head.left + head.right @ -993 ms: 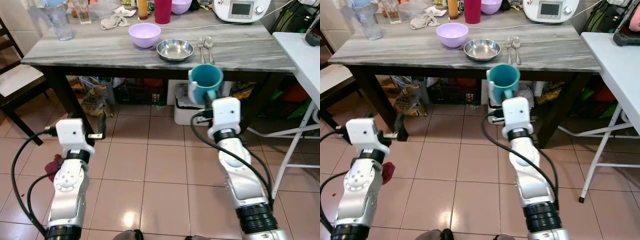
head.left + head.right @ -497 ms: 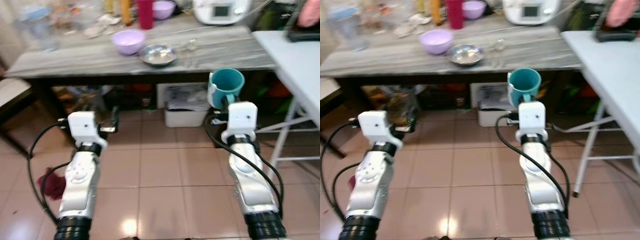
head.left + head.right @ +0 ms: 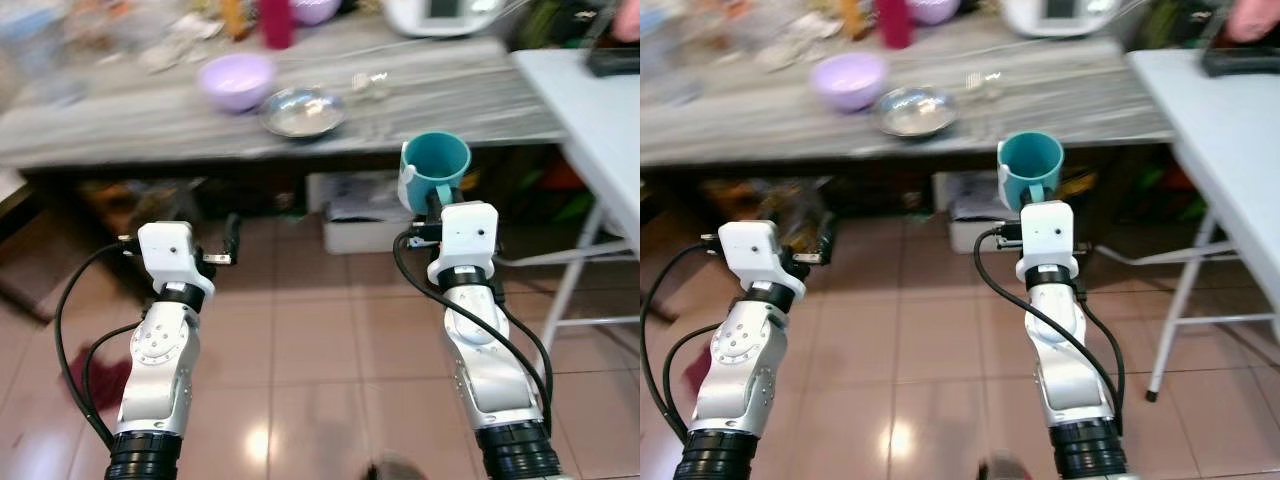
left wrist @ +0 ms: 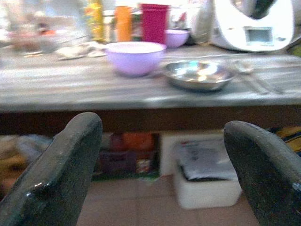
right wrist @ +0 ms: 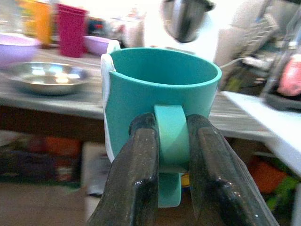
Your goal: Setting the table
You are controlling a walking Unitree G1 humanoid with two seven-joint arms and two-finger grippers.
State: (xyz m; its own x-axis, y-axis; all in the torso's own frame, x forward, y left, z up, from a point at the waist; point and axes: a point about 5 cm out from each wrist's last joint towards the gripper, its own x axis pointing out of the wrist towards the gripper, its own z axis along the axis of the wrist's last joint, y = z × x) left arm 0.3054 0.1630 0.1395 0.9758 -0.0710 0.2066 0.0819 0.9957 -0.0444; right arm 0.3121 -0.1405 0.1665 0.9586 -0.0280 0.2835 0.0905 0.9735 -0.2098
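You're looking at a tiled kitchen floor with a grey wood-grain table point(image 3: 150, 125) ahead, and the head views are a bit blurry. I'll use that table as the reference for everything. On its top sit a lilac bowl point(image 3: 236, 80) and, just beside it, a shallow steel dish point(image 3: 303, 109), with a fork and spoon point(image 3: 368, 85) next to the dish toward your right. Further back on the table there's a red tumbler point(image 4: 154, 22), an orange bottle point(image 4: 123, 22), a second small purple bowl point(image 4: 176, 37) and a white kitchen appliance point(image 4: 254, 23). Under the table you can see a white box point(image 3: 365, 215) on the floor.

Your right gripper point(image 5: 170, 141) is clamped on the handle of the teal mug point(image 3: 435, 170), one finger on each side of it, holding the mug upright in front of the table's near edge, off the tabletop. Your left gripper point(image 4: 160, 165) is spread wide with nothing in it, held in front of the table, above the height of its top. A white folding table point(image 3: 1220, 120) stands just off the grey table's right end.
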